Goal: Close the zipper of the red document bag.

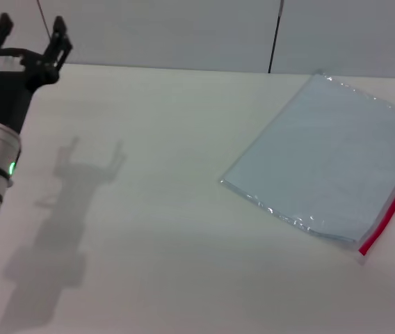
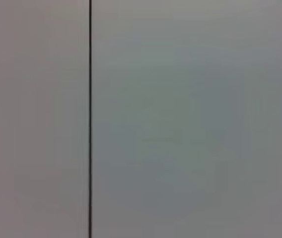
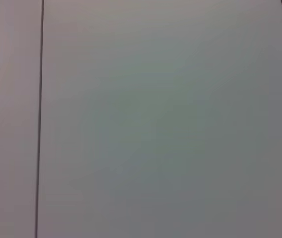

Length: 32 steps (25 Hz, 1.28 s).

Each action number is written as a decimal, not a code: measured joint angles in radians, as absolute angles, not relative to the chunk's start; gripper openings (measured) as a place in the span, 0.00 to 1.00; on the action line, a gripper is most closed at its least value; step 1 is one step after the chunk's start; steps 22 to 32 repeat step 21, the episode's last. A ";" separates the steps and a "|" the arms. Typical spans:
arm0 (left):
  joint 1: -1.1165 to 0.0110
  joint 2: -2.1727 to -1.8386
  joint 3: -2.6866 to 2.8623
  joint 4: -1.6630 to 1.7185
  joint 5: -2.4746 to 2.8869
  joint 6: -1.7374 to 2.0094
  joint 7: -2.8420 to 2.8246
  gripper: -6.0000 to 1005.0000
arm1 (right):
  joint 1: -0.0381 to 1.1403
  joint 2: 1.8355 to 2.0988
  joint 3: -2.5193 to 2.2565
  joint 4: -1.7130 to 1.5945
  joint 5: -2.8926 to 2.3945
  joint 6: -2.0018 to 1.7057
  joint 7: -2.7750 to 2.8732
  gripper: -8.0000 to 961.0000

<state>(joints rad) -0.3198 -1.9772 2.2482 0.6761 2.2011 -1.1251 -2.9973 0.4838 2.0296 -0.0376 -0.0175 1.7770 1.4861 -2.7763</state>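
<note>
The red document bag [image 1: 329, 163] lies flat on the white table at the right of the head view, a pale translucent pouch set at a slant. Its zipper [image 1: 391, 207] is a thin red strip along the bag's right edge, running off the frame's right side. My left gripper [image 1: 29, 36] hangs open at the far upper left, raised above the table and well away from the bag, with nothing between its fingers. The right gripper is out of view. Both wrist views show only a plain pale wall with dark seams.
The white table [image 1: 149, 209] stretches between the left arm and the bag, carrying the arm's shadow [image 1: 79, 181]. A pale wall with a dark vertical seam [image 1: 274, 38] rises behind the table's far edge.
</note>
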 joint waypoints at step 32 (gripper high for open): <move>-0.359 -2.029 2.250 0.555 2.194 -1.253 -2.994 0.85 | 0.491 2.031 -0.037 0.006 1.768 1.491 -2.775 0.92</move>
